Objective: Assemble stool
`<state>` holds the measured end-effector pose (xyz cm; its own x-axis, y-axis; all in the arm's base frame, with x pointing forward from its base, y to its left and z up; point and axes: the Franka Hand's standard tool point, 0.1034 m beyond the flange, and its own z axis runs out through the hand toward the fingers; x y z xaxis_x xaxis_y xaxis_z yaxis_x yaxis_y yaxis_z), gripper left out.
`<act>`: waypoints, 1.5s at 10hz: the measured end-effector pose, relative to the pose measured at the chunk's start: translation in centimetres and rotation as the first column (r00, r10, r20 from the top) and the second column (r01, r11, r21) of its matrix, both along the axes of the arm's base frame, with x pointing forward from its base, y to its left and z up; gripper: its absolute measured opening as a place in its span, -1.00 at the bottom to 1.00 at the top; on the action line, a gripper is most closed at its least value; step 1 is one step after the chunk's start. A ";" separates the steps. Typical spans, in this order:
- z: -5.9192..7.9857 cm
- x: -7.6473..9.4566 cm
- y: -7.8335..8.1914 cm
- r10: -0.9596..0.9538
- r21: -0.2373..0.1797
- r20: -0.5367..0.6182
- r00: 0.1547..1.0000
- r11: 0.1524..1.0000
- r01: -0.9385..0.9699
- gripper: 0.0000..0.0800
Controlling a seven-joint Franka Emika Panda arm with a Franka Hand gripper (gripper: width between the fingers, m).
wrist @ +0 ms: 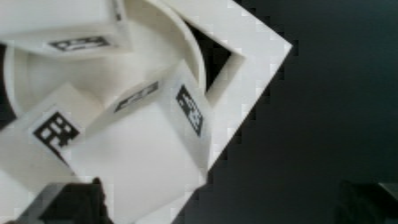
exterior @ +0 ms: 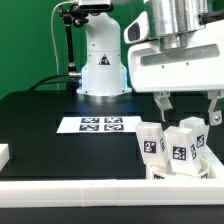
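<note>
The stool's white parts lie bunched at the exterior view's right, near the table's front. Two blocky legs (exterior: 150, 143) (exterior: 183, 144) stand with their square tags facing the camera, and a third white block (exterior: 197, 126) sits just behind them. I can pick out the round seat under the legs in this cluster. My gripper (exterior: 188, 108) hangs open directly above the parts, touching none of them. In the wrist view the tagged legs (wrist: 169, 105) (wrist: 71, 40) lie beneath my gripper (wrist: 222, 205), whose dark fingertips (wrist: 71, 203) show only at the frame's edge with nothing between them.
The marker board (exterior: 100, 124) lies flat in the middle of the black table. The robot's white base (exterior: 103, 65) stands behind it. A long white rail (exterior: 90, 188) edges the table's front, and a short white piece (exterior: 3, 153) sits at the left edge.
</note>
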<state>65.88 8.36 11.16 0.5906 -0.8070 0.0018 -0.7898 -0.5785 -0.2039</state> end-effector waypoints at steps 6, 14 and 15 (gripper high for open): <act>0.0 0.0 -0.8 0.631 -0.168 -0.053 0.774 0.758 -0.630 0.62; -0.3 -0.2 -1.1 0.959 -0.228 -0.128 0.252 0.219 -0.949 0.62; -0.4 -0.2 -0.9 0.976 -0.230 -0.136 0.168 0.134 -0.964 0.62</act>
<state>65.69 7.48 10.80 0.8768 0.4689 0.1069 0.4670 -0.8832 0.0435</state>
